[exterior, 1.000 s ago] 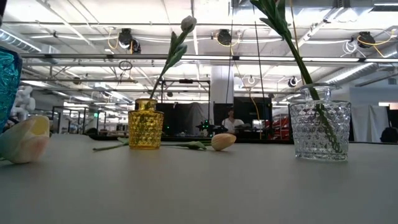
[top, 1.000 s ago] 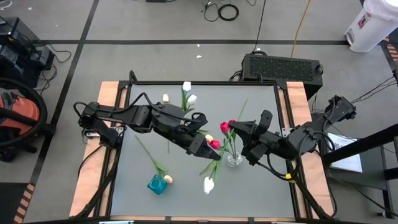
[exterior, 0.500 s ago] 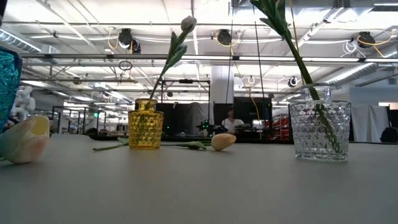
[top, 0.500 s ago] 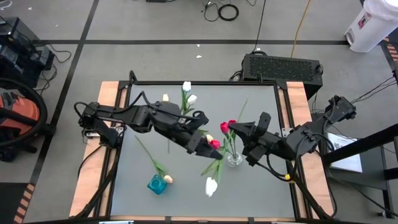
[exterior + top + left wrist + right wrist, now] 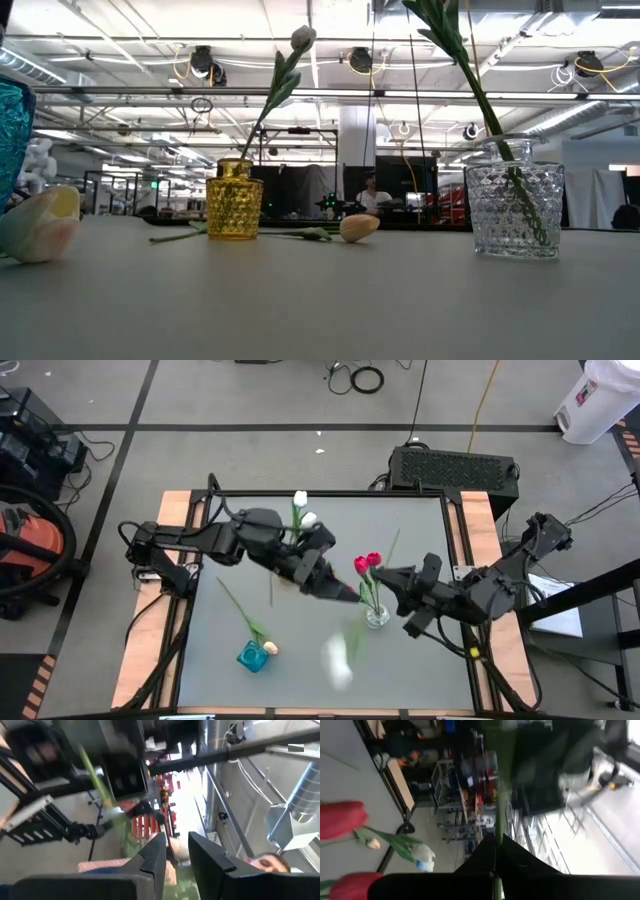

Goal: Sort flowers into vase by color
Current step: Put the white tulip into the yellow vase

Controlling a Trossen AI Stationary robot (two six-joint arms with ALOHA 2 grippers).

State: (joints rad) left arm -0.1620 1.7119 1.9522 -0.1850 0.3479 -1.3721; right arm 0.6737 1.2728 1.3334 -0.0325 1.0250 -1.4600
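Observation:
My right gripper is shut on the long green stem of a white tulip, high above the table beside the clear vase. The tulip's white head shows blurred toward the near edge. Two red tulips stand with their stems in the clear vase. My left gripper hovers open just left of them, with nothing between its fingers. A white tulip stands in the yellow vase. My right gripper pinches the white tulip's stem between its two shut fingers, partway along it. The fingers come level from the table's right side and lie across the stem. The free stem end sticks out toward the far edge, and the head end slants toward the near edge, clear of the table.
A teal vase stands near the front left with a pale tulip lying beside it, head on the table. Another pale head lies near the yellow vase. Wooden side rails border the grey table.
My left gripper has opened, let go of the white tulip's stem, and drawn back upward. The tulip's head end has swung loose and now shows blurred, while my right gripper stays shut on the stem.

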